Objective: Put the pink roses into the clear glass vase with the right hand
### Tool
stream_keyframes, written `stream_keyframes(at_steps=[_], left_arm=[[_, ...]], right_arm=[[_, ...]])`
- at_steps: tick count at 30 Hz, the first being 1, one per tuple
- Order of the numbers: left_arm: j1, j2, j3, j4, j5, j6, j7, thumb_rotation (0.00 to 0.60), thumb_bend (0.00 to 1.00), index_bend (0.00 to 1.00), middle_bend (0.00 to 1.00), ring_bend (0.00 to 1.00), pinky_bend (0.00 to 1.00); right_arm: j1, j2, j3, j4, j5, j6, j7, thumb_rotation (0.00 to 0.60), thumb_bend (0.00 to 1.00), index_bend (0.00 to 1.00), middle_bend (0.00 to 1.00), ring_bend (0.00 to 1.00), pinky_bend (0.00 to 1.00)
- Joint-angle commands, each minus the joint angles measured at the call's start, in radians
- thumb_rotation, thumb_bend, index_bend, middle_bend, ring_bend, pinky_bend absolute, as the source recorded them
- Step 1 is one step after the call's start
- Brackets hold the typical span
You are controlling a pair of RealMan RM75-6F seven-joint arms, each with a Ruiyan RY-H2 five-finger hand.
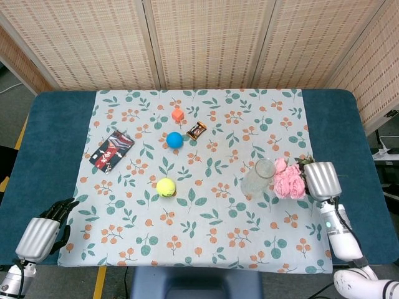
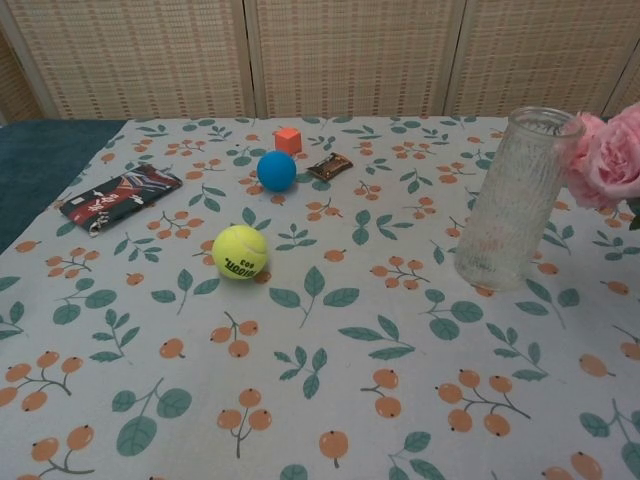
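Note:
The clear glass vase (image 1: 257, 179) stands upright on the floral cloth, right of the middle; the chest view shows its textured wall (image 2: 510, 200) and open mouth. My right hand (image 1: 322, 180) holds the pink roses (image 1: 288, 181) just to the right of the vase, its fingers hidden under its silver back. In the chest view the blooms (image 2: 605, 160) hang at the height of the vase mouth, beside its rim and outside it; the hand itself is out of that frame. At the table's near left corner my left hand (image 1: 42, 233) lies with fingers stretched out and holds nothing.
A yellow tennis ball (image 1: 166, 187), a blue ball (image 1: 174, 139), an orange cube (image 1: 177, 114), a brown snack wrapper (image 1: 196, 130) and a dark snack packet (image 1: 111, 150) lie on the floral cloth (image 1: 206, 249), left of the vase. Wicker screens stand behind the table.

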Motion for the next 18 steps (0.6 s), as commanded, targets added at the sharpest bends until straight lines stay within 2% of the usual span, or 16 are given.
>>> stream_keyframes(at_steps=[1, 4, 9, 14, 18], left_arm=[[0.001, 0.002, 0.0, -0.001, 0.001, 0.002, -0.002, 0.6, 0.64, 0.13, 0.12, 0.16, 0.42], [0.002, 0.003, 0.0, -0.002, 0.002, 0.004, -0.004, 0.6, 0.64, 0.13, 0.12, 0.16, 0.42], [0.001, 0.004, 0.001, -0.003, 0.005, 0.005, -0.004, 0.6, 0.64, 0.13, 0.13, 0.16, 0.42], [0.003, 0.005, -0.001, -0.002, 0.003, 0.009, -0.008, 0.6, 0.64, 0.13, 0.13, 0.16, 0.42], [0.003, 0.005, -0.001, -0.001, 0.002, 0.008, -0.012, 0.6, 0.64, 0.13, 0.13, 0.16, 0.42]], right_arm=[[-0.108, 0.086, 0.0, -0.24, -0.209, 0.279, -0.022, 0.6, 0.53, 0.96, 1.0, 0.88, 1.0], [-0.119, 0.113, -0.002, -0.321, -0.272, 0.307, 0.04, 0.6, 0.53, 0.96, 1.0, 0.88, 1.0], [-0.076, 0.117, 0.018, -0.375, -0.322, 0.263, 0.211, 0.6, 0.54, 0.96, 1.0, 0.88, 1.0], [-0.044, 0.092, 0.042, -0.398, -0.305, 0.223, 0.216, 0.6, 0.55, 0.96, 1.0, 0.88, 1.0], [-0.016, 0.053, 0.053, -0.376, -0.328, 0.206, 0.248, 0.6, 0.55, 0.96, 1.0, 0.88, 1.0]])
